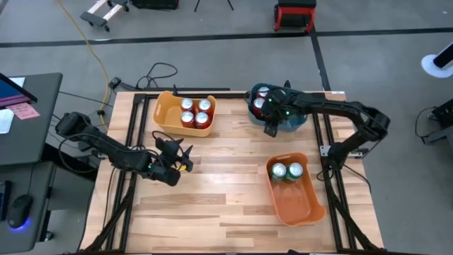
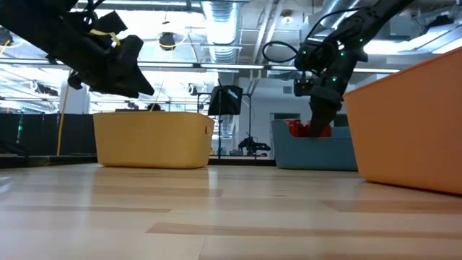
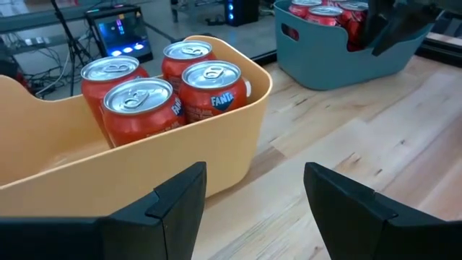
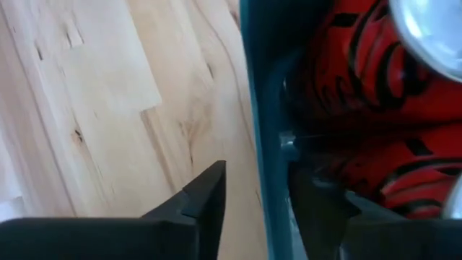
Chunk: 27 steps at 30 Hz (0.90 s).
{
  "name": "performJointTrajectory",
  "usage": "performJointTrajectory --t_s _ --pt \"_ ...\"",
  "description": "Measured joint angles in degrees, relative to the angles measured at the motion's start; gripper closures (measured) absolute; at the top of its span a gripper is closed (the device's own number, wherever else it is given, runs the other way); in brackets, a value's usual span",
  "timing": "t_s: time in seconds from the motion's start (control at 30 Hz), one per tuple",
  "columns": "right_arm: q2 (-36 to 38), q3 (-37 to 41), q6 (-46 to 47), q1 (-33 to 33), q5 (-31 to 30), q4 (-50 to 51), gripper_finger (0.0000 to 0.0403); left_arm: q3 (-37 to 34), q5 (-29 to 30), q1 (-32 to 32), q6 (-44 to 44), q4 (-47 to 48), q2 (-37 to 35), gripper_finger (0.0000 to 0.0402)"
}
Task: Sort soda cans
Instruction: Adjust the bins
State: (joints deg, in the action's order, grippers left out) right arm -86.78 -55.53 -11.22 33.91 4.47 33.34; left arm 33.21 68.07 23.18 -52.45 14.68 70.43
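My right gripper [image 4: 256, 209] is part open across the teal bin's wall [image 4: 254, 108], so closing might pinch the wall, not a red can [image 4: 361, 87].

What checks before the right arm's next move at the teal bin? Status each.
1. Right gripper position: at the teal bin's near wall, fingers straddling it, one inside, one outside. Not ok for a can grasp.
2. Right gripper empty: open, nothing held. Ok.
3. Red cans in teal bin upright. Ok.
4. Left gripper: open, empty, over bare table near the yellow bin, clear of the right arm. Ok.
5. Yellow bin's four red cans upright. Ok.
6. Orange bin: two green cans upright. Ok.
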Motion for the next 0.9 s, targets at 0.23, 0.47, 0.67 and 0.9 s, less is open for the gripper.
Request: performJointTrajectory --t_s 0.23,0.47,0.67,0.9 --pt "-0.2 0.0 -1.3 -0.1 0.0 0.9 0.0296 0.0 0.0 0.0 0.0 0.0 0.0 0.0174" --pt "-0.2 -0.1 -3.0 -0.4 -0.2 4.5 0.0391 0.0 0.1 0.0 0.0 0.0 0.0 0.0174" --pt "0.7 0.0 -3.4 -1.5 -0.3 7.1 0.0394 0.0 0.0 0.0 -0.2 0.0 0.0 0.0174" --pt "2.3 0.1 -5.0 -3.8 -0.3 12.0 0.0401 0.0 0.0 0.0 -0.4 0.0 0.0 0.0174"
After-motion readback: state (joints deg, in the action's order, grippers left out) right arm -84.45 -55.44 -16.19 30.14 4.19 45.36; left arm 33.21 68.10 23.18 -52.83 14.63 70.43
